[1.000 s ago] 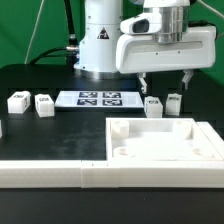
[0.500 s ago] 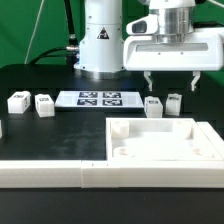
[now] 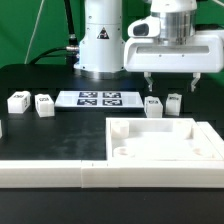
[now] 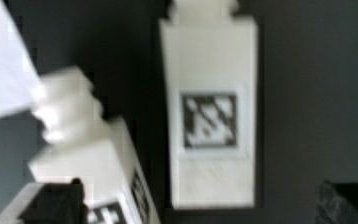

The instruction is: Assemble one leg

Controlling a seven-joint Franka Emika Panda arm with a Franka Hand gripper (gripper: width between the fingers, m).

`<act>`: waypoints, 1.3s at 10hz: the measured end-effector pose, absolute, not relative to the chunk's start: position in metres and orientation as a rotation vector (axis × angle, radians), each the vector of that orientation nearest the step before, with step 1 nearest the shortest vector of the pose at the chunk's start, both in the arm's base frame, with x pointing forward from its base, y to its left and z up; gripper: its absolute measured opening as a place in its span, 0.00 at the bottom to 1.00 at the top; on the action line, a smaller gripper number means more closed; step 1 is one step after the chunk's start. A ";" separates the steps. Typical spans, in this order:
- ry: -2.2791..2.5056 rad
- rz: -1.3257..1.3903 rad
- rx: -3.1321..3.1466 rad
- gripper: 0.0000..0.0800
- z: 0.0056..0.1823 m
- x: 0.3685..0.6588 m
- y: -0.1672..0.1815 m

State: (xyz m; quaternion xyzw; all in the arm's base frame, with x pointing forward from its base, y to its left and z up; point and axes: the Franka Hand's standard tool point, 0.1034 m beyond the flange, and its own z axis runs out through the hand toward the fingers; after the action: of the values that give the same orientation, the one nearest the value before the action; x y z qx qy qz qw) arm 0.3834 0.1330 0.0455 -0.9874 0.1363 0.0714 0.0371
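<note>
In the exterior view, the gripper [image 3: 169, 85] hangs above the black table [image 3: 30, 135], toward the exterior view's right. Its jaws are spread wide and they grasp nothing. The two fingers [image 3: 148, 86] point down and end a little above the parts. Below it lie two small white posts close to each other. One is the leg [image 3: 174, 102], almost under the middle of the gripper. The other is a neighbouring leg [image 3: 153, 105], just beside it on the exterior view's left, under one finger. Neither one touches the gripper.

Two more legs [image 3: 17, 101] lie well apart from these, at the exterior view's left. The marker board [image 3: 98, 98] lies flat between the two pairs, in front of the robot base [image 3: 100, 40]. Nearer to the camera lies the large white panel [image 3: 165, 140], with a raised rim and round sockets.

In the wrist view, the leg [image 4: 211, 120] fills the middle – a long white block with its black-and-white marker facing the camera. It lies between the dark fingertips [image 4: 51, 203], which are far apart and clear of it. The neighbouring leg [image 4: 91, 150] is just beside it, close to one fingertip. The picture is blurred – a pale surface [image 4: 2, 60] at one edge I cannot identify.
</note>
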 end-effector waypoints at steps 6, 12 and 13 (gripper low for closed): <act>0.257 0.868 -2.871 0.81 0.043 0.382 0.137; 0.209 1.417 -2.637 0.81 0.033 0.373 0.156; 0.203 1.424 -2.635 0.81 0.032 0.370 0.158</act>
State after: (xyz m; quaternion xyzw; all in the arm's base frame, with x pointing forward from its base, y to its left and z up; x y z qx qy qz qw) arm 0.3705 0.1580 0.0317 -0.8756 0.0673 0.4732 0.0698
